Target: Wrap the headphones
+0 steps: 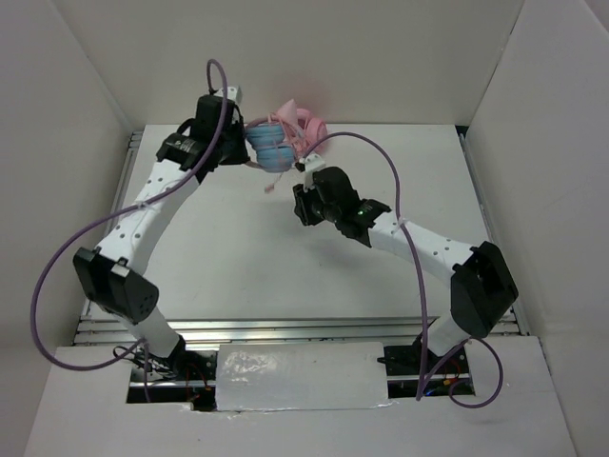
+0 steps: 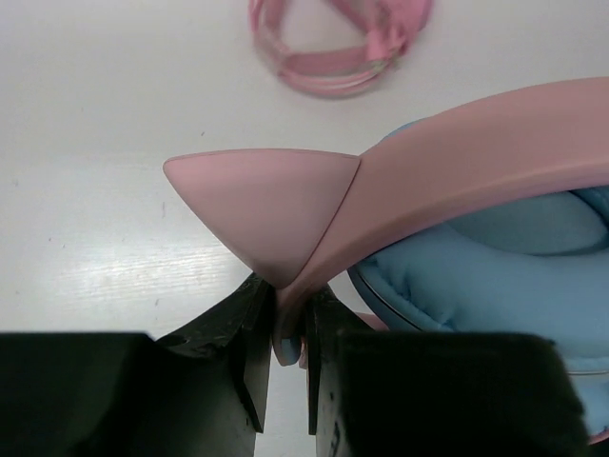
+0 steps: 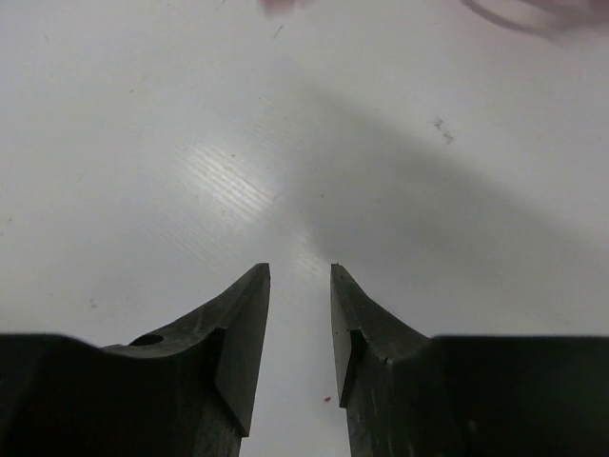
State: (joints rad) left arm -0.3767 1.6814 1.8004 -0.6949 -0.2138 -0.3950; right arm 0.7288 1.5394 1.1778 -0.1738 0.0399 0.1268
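Headphones (image 1: 275, 146) with light blue ear cups and a pink cat-eared headband hang above the far edge of the white surface (image 1: 247, 262). The left gripper (image 2: 286, 328) pinches their headband. The right gripper (image 3: 300, 286), slightly parted, holds nothing.

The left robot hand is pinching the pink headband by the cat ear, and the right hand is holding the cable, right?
Not quite. The left gripper does pinch the headphones at the pink headband by the cat ear, but the right gripper holds nothing. The right wrist view shows its jaws apart with only table between them.
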